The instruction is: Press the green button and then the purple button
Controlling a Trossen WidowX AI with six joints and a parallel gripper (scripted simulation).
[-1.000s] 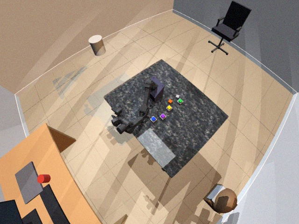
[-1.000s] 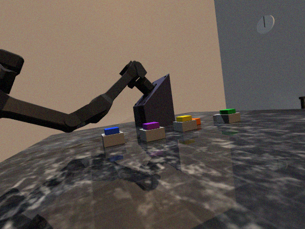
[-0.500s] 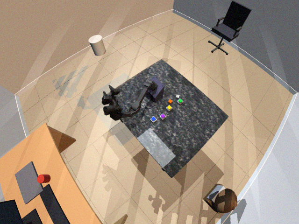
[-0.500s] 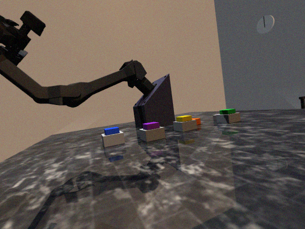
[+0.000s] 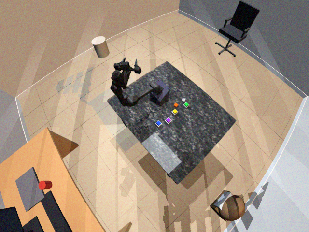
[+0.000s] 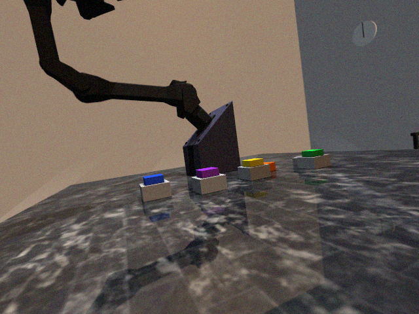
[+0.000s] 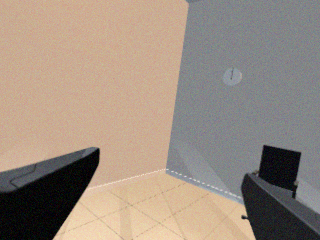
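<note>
The green button stands on its pale base at the far end of the row, its cap raised. The purple button stands between the blue and yellow buttons, its cap also raised. My gripper is open and empty. It is high up beyond the table's far left edge, well away from every button. Its fingers point away from the buttons, and the wrist view shows only walls, floor and a chair between and around them. The exterior view cuts the fingers off at the top.
The yellow button and the blue button flank the purple one. An orange block lies near the yellow button. A white block lies beside the green one. The arm's wedge-shaped base stands behind.
</note>
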